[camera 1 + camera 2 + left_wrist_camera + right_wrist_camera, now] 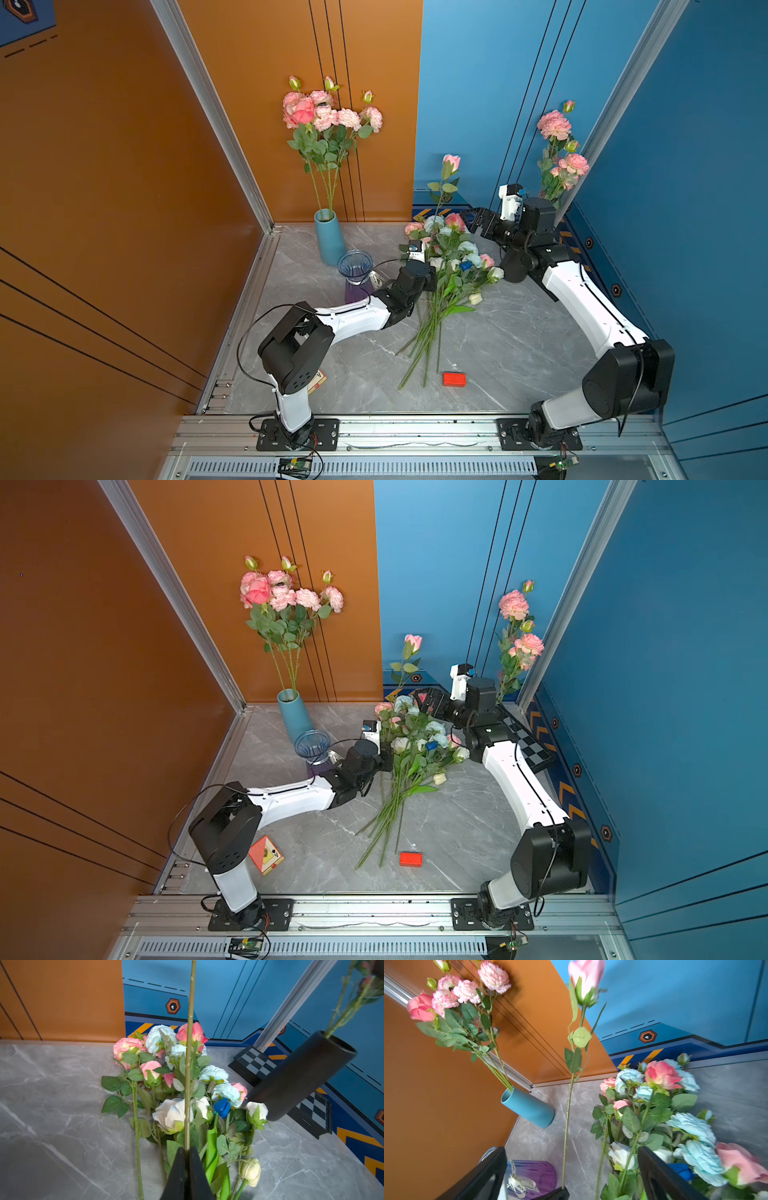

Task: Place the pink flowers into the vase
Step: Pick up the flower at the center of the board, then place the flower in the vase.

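My left gripper [187, 1150] is clamped tight on the lower stem of one pink rose [451, 161]. In the left wrist view the two black fingers [176, 1176] meet on the stem with no gap. The stem stands nearly upright, its long axis vertical, the pink head pointing up and the cut end below the fingers, out of my sight. In both top views that head rises well above the pile, toward the back edge of the table [519, 353].

My right gripper [478, 224] hangs with its jaws spread wide and holds nothing. It sits over the far end of the pile, near the back right corner, just beside the flower heads; I cannot tell whether it touches them.

The rest of the pink flowers [456, 221] lie in the mixed pile [409, 746] at the table's middle, among pale blue and white heads, stems fanning toward the front edge and heads toward the back.

A blue vase [329, 243] stands at the back left corner with a pink bunch [328, 110] already in it. A purple glass vase [355, 276] sits just in front of it, beside my left arm. A black vase [299, 1076] at the back right holds more pink stems.
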Controlling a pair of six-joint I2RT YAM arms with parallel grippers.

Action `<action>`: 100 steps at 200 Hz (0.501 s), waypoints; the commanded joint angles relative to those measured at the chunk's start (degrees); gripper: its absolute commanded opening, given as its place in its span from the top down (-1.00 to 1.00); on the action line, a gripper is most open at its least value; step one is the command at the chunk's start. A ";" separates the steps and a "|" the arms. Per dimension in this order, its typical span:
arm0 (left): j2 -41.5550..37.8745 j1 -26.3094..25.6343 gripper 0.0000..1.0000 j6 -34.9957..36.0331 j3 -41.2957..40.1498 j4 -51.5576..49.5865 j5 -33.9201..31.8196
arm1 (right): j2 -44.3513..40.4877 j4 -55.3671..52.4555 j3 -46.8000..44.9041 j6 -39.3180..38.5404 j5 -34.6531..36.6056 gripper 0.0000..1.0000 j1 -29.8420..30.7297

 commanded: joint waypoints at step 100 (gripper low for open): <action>-4.35 -5.71 1.00 7.00 -0.36 4.04 -4.53 | 6.88 -2.44 6.94 1.19 0.84 -0.33 4.13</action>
